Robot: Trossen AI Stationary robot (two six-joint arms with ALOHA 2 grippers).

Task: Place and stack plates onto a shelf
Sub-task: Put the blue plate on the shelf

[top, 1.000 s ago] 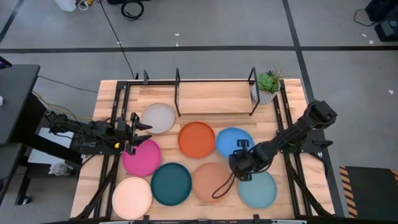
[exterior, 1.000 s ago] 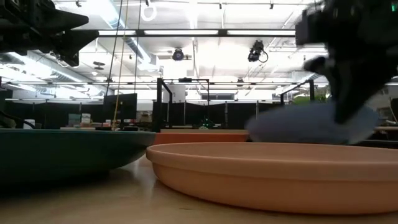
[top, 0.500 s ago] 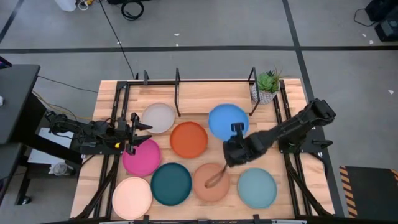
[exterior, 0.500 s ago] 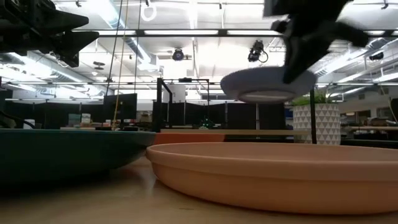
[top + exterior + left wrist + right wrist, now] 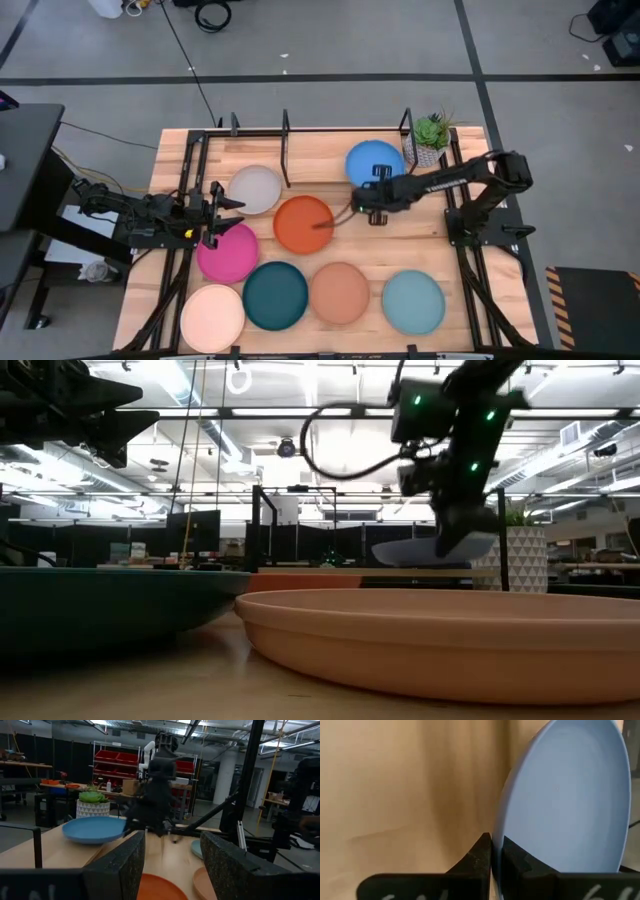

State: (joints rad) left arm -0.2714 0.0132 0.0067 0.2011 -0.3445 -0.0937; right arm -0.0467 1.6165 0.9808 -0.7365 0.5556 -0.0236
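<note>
The round matte blue plate (image 5: 374, 163) hangs level above the bench (image 5: 330, 150), inside the low black metal-rod shelf (image 5: 286, 140), its rim pinched by the right gripper (image 5: 378, 187) on an outstretched arm. The left gripper (image 5: 214, 214), fingers spread, rests beside the magenta plate (image 5: 227, 252).

The right gripper (image 5: 380, 186), clamped on the blue plate (image 5: 373, 162), blocks the shelf's (image 5: 286, 150) right bay at 1 o'clock, hemmed by an upright post (image 5: 405, 146) and the potted plant (image 5: 430, 138). The bare boards of the table (image 5: 340, 144) at 12 o'clock give open passage. The orange plate (image 5: 303, 223) sits at centre; four plates crowd 6 o'clock. The left gripper (image 5: 222, 216) stands at 9 o'clock.
</note>
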